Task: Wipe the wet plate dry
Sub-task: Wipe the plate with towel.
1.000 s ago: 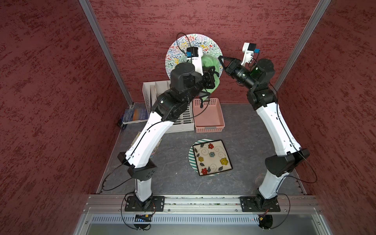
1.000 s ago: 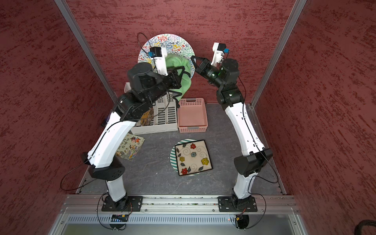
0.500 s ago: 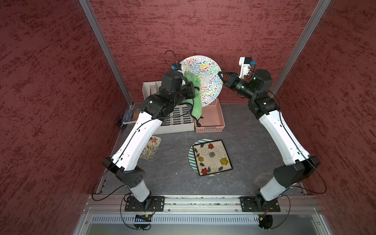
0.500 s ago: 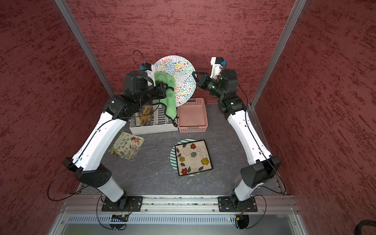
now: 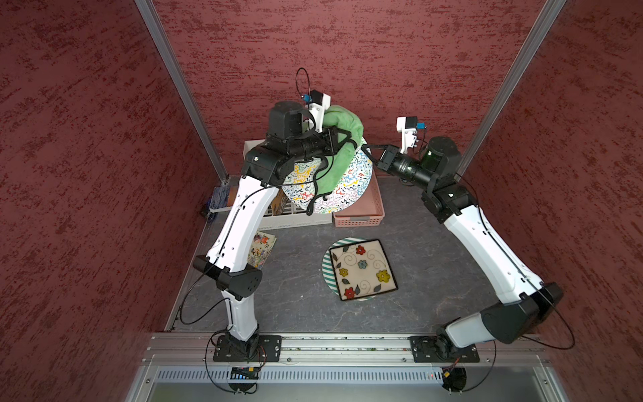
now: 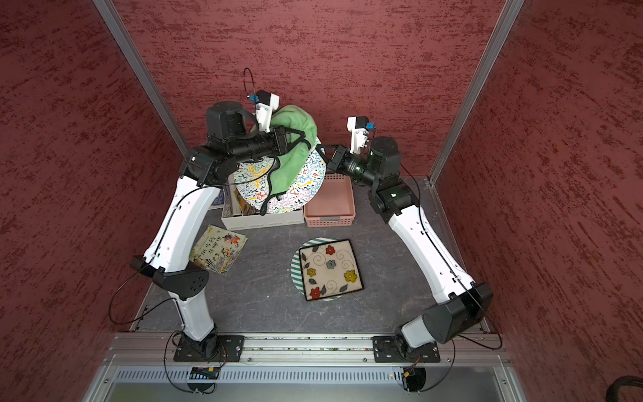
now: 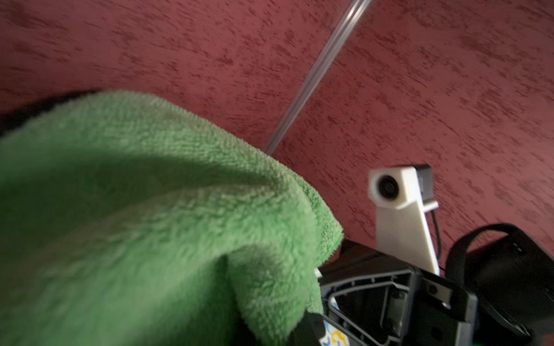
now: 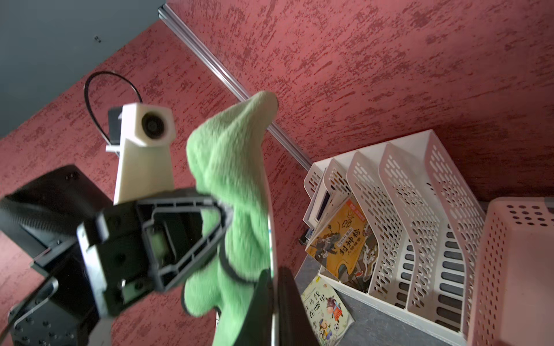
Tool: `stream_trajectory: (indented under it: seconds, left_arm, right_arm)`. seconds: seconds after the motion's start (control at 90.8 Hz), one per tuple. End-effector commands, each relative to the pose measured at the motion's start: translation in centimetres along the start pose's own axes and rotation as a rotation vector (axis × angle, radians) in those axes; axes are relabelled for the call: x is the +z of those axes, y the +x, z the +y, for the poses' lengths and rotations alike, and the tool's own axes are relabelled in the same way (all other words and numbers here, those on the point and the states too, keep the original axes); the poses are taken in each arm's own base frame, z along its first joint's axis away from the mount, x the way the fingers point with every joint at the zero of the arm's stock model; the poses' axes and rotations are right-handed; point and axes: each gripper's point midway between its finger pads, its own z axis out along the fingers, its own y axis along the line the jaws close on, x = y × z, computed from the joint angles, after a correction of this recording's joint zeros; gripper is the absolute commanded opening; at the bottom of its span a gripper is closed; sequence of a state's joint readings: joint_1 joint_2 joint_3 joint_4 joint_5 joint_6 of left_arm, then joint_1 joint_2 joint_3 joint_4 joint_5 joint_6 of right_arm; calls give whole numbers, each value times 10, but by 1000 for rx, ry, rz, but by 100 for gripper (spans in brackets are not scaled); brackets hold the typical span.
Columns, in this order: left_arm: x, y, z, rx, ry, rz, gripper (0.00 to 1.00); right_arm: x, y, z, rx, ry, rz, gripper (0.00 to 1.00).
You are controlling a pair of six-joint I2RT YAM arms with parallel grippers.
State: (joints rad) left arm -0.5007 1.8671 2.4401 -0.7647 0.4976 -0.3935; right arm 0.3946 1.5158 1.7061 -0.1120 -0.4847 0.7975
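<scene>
A round white plate (image 5: 352,179) (image 6: 308,177) with coloured squiggles hangs tilted in the air above the bins at the back. My right gripper (image 5: 365,148) (image 6: 319,148) (image 8: 269,302) is shut on its right rim (image 8: 271,239). A green cloth (image 5: 342,139) (image 6: 295,139) (image 7: 150,224) (image 8: 230,194) drapes over the plate's upper face. My left gripper (image 5: 352,142) (image 6: 306,142) (image 8: 215,215) is shut on the cloth and presses it against the plate. In the left wrist view the cloth hides most of the plate and the jaws.
Under the plate stand a white file rack (image 5: 295,219) (image 8: 404,209) holding books and a pink basket (image 5: 365,215) (image 8: 509,254). A square flowered plate (image 5: 362,268) lies on a striped round one mid-table. A picture book (image 6: 217,252) lies near the left arm.
The plate has come down and forward from high against the back wall. The cloth has slid from the plate's left side across to its upper right part.
</scene>
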Motion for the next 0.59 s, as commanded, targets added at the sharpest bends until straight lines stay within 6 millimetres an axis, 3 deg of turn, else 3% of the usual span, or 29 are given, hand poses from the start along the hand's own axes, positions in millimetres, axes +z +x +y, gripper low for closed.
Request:
stream_trajectory:
  seconds: [0.0, 0.099, 0.165, 0.187, 0.353, 0.397, 0.463, 0.507, 0.584]
  left_arm:
    - [8, 32, -16, -53, 132, 121, 0]
    - [-9, 34, 13, -103, 27, 103, 0]
    - [-33, 19, 31, -158, -16, 33, 0]
    - [-44, 10, 32, -173, -10, -5, 0]
    - [-129, -66, 36, -300, 128, -365, 0]
    - [-147, -86, 26, -296, 214, -451, 0]
    - [-159, -106, 9, -308, 338, -505, 0]
    - [-160, -116, -2, -305, 412, -516, 0]
    - [-161, -131, -23, -294, 532, -528, 0]
  right_arm:
    - [-28, -79, 48, -10, -121, -248, 0]
    - [-43, -93, 39, 6, -98, -290, 0]
    - [-50, -94, 29, 35, -75, -302, 0]
    - [-51, -94, 21, 58, -61, -306, 0]
    - [-90, -129, 14, 216, -151, -463, 0]
    - [-94, -137, 16, 245, -204, -489, 0]
    - [-93, -140, 24, 278, -277, -481, 0]
    - [-94, -139, 35, 288, -336, -462, 0]
    - [-81, -134, 26, 345, -387, -439, 0]
